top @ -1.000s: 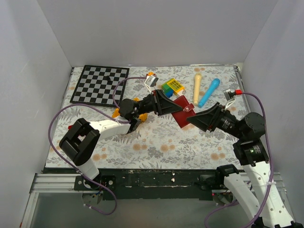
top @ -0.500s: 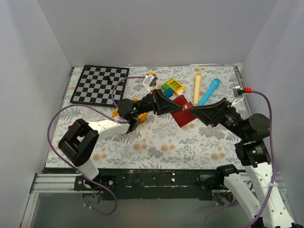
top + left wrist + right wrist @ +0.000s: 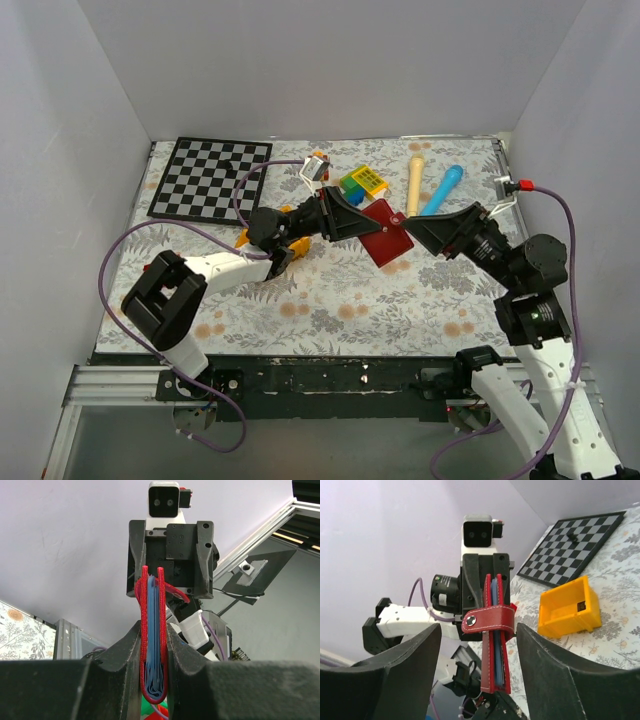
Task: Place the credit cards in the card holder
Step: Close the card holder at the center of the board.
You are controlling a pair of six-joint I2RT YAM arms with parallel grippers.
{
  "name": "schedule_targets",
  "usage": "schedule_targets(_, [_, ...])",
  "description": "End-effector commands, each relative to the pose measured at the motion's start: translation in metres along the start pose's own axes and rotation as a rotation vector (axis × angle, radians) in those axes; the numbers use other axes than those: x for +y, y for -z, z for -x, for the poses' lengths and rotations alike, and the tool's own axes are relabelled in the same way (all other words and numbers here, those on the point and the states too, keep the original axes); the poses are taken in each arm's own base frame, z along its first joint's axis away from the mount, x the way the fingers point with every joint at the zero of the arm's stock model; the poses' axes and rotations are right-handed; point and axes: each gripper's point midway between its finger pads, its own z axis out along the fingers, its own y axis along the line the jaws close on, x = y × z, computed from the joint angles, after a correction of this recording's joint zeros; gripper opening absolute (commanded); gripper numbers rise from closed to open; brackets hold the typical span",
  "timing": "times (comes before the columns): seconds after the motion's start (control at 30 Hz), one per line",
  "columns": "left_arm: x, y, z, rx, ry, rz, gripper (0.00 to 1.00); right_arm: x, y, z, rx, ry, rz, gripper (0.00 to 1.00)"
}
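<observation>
Two arms meet over the middle of the floral-patterned table (image 3: 330, 300). Left arm: base at the near left corner, forearm running up and to the right, wrist stretched out level toward the centre. The left gripper (image 3: 360, 222) is clenched on the card holder (image 3: 495, 645), which it grips by one end; in its wrist view both fingers (image 3: 120, 655) press flat against the maroon covers, with pale blue pockets showing edge-on between them. Right arm: base at the near right corner, elbow raised high, forearm angled up and to the left, so that the right gripper (image 3: 412, 233) faces the left one head-on. It is released, its two fingers (image 3: 405, 680) spread wide to either side of the free end of the holder, with clear gaps on both sides. One snap tab (image 3: 487, 619) arches across the holder's top edge, its metal stud facing the right wrist camera. The holder sits just right of centre, between the two wrists, nearer than the toys at the far edge. Other items: one chessboard (image 3: 210, 178) at the far left, one yellow bin (image 3: 567, 607) beside the left wrist, one coloured block toy (image 3: 363, 181), one cream cylinder (image 3: 414, 187), and one blue cylinder (image 3: 440, 194) at the far right.
</observation>
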Motion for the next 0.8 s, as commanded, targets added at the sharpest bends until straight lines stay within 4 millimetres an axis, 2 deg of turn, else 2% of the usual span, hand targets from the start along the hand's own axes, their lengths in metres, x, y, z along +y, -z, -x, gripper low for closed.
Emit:
schedule_targets(0.0, [-0.055, 0.0, 0.005, -0.01, -0.156, -0.156, 0.0, 0.012, 0.016, 0.026, -0.116, 0.109, -0.089, 0.68])
schedule_targets(0.1, [-0.057, -0.002, 0.006, -0.006, -0.162, -0.168, 0.0, 0.001, 0.023, 0.027, -0.124, 0.118, -0.172, 0.68])
schedule_targets(0.2, [-0.062, -0.004, 0.007, 0.003, -0.174, -0.181, 0.0, -0.003, 0.016, 0.026, -0.125, 0.074, -0.153, 0.69])
schedule_targets(0.3, [-0.071, -0.005, 0.008, 0.01, -0.194, -0.193, 0.0, -0.008, 0.009, 0.037, -0.146, 0.062, -0.183, 0.69])
schedule_targets(0.33, [-0.072, -0.006, 0.008, 0.014, -0.205, -0.187, 0.0, -0.008, 0.007, 0.044, -0.151, 0.079, -0.218, 0.69])
schedule_targets(0.37, [-0.074, -0.006, 0.009, 0.016, -0.222, -0.182, 0.0, -0.019, 0.004, 0.05, -0.137, 0.092, -0.29, 0.7])
schedule_targets(0.47, [-0.078, -0.008, 0.01, 0.022, -0.255, -0.166, 0.0, -0.033, 0.009, 0.071, -0.143, 0.121, -0.467, 0.7])
schedule_targets(0.53, [-0.076, -0.009, 0.012, 0.027, -0.264, -0.147, 0.0, -0.051, 0.017, 0.083, -0.153, 0.147, -0.614, 0.7])
schedule_targets(0.57, [-0.076, -0.01, 0.013, 0.026, -0.267, -0.143, 0.0, -0.062, 0.022, 0.085, -0.142, 0.161, -0.687, 0.7])
schedule_targets(0.63, [-0.076, -0.011, 0.013, 0.03, -0.266, -0.144, 0.0, -0.067, 0.02, 0.081, -0.109, 0.171, -0.697, 0.7])
schedule_targets(0.7, [-0.076, -0.012, 0.014, 0.033, -0.268, -0.148, 0.02, -0.047, 0.005, 0.066, -0.087, 0.149, -0.506, 0.7])
schedule_targets(0.73, [-0.076, -0.013, 0.014, 0.036, -0.267, -0.149, 0.04, -0.027, -0.002, 0.059, -0.091, 0.133, -0.371, 0.7])
schedule_targets(0.77, [-0.074, -0.013, 0.015, 0.034, -0.267, -0.144, 0.04, -0.017, -0.006, 0.049, -0.083, 0.08, -0.276, 0.7])
